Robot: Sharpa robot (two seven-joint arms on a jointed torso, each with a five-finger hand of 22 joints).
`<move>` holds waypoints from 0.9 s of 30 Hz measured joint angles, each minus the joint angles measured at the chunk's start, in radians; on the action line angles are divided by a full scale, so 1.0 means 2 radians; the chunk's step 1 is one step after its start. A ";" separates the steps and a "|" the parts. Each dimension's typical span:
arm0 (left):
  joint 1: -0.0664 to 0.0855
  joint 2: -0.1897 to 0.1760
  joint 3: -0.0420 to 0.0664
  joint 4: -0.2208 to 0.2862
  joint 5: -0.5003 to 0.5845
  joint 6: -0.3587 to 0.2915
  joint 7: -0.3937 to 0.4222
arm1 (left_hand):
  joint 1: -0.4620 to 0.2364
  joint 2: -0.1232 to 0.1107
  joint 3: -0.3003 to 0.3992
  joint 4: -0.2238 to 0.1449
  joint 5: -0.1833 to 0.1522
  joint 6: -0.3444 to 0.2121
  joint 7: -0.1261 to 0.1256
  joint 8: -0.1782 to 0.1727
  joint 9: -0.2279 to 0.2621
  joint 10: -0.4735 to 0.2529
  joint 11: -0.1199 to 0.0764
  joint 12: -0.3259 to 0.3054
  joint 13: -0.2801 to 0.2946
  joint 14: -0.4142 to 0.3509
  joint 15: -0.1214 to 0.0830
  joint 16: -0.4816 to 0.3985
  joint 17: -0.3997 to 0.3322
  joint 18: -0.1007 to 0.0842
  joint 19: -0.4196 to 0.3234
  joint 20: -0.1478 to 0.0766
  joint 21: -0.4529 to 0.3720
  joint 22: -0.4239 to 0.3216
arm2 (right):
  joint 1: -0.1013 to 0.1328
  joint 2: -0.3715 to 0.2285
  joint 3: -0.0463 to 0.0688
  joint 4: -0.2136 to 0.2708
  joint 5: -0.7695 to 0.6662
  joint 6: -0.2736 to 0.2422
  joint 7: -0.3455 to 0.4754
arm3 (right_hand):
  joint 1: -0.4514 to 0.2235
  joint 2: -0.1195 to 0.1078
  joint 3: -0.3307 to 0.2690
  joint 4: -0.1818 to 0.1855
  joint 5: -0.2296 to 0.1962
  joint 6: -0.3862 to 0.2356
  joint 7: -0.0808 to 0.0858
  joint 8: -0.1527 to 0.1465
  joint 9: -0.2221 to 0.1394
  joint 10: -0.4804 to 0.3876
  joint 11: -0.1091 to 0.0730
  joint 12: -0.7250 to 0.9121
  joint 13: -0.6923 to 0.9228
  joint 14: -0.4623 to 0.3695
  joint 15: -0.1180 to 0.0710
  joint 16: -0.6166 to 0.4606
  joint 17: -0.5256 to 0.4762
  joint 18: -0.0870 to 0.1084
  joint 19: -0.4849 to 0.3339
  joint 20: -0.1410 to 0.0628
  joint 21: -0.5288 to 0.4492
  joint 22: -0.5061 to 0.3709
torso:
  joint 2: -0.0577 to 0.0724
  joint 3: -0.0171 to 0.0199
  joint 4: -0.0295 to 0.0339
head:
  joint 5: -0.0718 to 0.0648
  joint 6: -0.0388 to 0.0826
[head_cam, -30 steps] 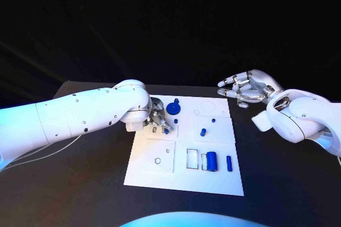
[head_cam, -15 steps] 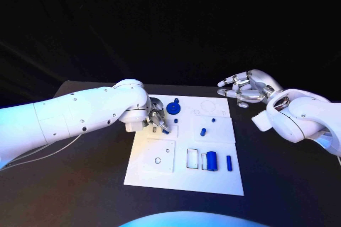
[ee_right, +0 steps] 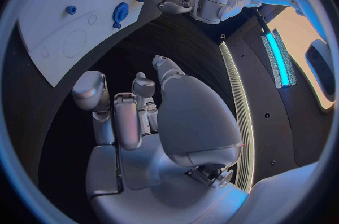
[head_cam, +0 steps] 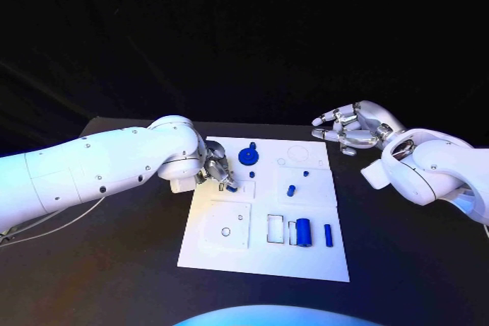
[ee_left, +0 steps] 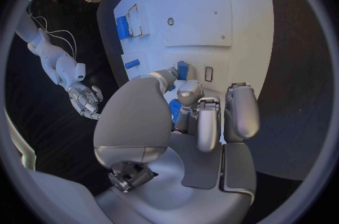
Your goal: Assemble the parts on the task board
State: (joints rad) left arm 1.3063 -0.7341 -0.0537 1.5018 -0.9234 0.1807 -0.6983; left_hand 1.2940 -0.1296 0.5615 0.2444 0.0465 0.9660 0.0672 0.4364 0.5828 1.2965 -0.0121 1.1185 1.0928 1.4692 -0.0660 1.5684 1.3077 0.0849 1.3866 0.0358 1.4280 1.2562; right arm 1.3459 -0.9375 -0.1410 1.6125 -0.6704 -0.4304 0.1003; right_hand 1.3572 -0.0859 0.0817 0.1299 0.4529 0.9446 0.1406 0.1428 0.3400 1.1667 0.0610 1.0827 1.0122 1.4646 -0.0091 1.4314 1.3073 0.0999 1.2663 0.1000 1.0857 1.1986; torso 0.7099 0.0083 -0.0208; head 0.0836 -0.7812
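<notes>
Pinching a small blue plastic part (ee_left: 174,108), the left hand (head_cam: 217,172) hovers over the white task board (head_cam: 255,262); misalignment risks dropping it. Right hand (head_cam: 350,128) empty, fingers apart.

Bright board, black surroundings under cool blue-white light

The white task board (head_cam: 267,220) is the brightest surface in the head view, evenly lit from above with only faint shadows, while the black table (head_cam: 122,269) and the background fall to near darkness. A cyan tint washes the white left arm (head_cam: 92,170) toward the picture's edge. Both wrist views are fisheye circles in dark frames, bending the board's straight edges. In the right wrist view, a glowing cyan strip (ee_right: 274,55) flares brightly, and the right hand (ee_right: 141,117), close to the lens, shows soft highlights on its silver casing.
</notes>
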 measured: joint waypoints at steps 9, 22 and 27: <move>-0.005 -0.005 0.000 0.013 -0.012 -0.023 0.000 | -0.002 -0.007 0.012 -0.012 0.000 0.000 0.000 0.000 0.000 0.002 -0.002 0.000 0.001 0.000 0.000 0.000 0.000 0.000 0.000 0.000 0.000 0.003 | -0.001 0.000 0.000 0.000 -0.002 0.000 0.001 | 0.000 0.000 0.000 0.000 0.000 0.000 0.000 0.000 0.000 -0.001 -0.001 0.000 0.000 0.000 0.000 0.000 0.000 0.000 0.000 0.000 0.000 0.000 | 0.000 0.0000 0.0000 | 0.000 0.000; -0.018 -0.004 0.000 0.018 -0.058 -0.050 0.000 | -0.007 -0.011 0.018 -0.016 0.000 0.000 0.000 0.003 0.000 0.004 -0.003 0.000 0.004 0.000 0.000 0.000 0.000 0.000 0.000 0.000 0.002 0.005 | -0.001 -0.001 0.000 0.000 -0.004 -0.001 0.001 | 0.000 0.000 0.001 0.001 0.000 0.001 0.001 0.000 0.000 -0.001 -0.001 0.000 0.000 0.000 0.000 0.000 0.000 0.000 0.000 0.000 0.000 0.000 | 0.000 -0.0002 -0.0008 | 0.002 0.001; -0.019 -0.003 0.001 0.019 -0.071 -0.056 0.000 | -0.011 -0.015 0.022 -0.017 -0.001 0.000 0.000 0.004 0.000 0.006 -0.002 0.000 0.004 -0.001 -0.001 0.000 0.000 0.000 0.000 0.000 0.002 0.005 | -0.001 -0.001 0.000 0.000 -0.006 -0.001 0.001 | 0.000 0.000 0.001 0.001 0.000 0.001 0.001 0.000 0.000 -0.001 -0.001 0.000 -0.001 0.000 0.000 0.000 0.000 0.000 0.000 0.000 0.000 0.000 | 0.000 -0.0001 -0.0009 | 0.002 0.001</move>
State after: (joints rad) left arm 1.2677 -0.7410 -0.0527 1.5399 -1.0662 0.0678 -0.6985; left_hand 1.2716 -0.1599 0.6065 0.2104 0.0450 0.9663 0.0674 0.4452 0.5828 1.3079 -0.0163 1.1185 1.1017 1.4671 -0.0681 1.5684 1.3075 0.0849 1.3866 0.0358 1.4319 1.2666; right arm 1.3436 -0.9394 -0.1411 1.6122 -0.6816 -0.4318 0.1015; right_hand 1.3572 -0.0859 0.0845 0.1328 0.4529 0.9465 0.1427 0.1428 0.3407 1.1649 0.0591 1.0827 1.0107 1.4646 -0.0091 1.4314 1.3079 0.0999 1.2663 0.1000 1.0857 1.1986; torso 0.7109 0.0081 -0.0225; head 0.0879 -0.7783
